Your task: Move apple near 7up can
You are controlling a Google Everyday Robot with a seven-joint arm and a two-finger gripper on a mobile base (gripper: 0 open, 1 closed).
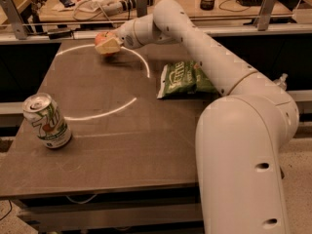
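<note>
The apple (101, 36) is red-orange and sits at the far left of the dark table (126, 150), mostly covered by my gripper (107, 44). My gripper is shut on the apple, with one pale finger across its front, and holds it just above the tabletop. The 7up can (47, 121) is white and green with a silver top. It stands upright near the table's front left edge, well apart from the apple and closer to the camera.
A green crisp bag (184, 79) lies on the table's right side under my arm (209, 57). A white ring is marked on the tabletop (105, 113). A cluttered desk (97, 4) and metal rail posts (13, 17) stand behind the table.
</note>
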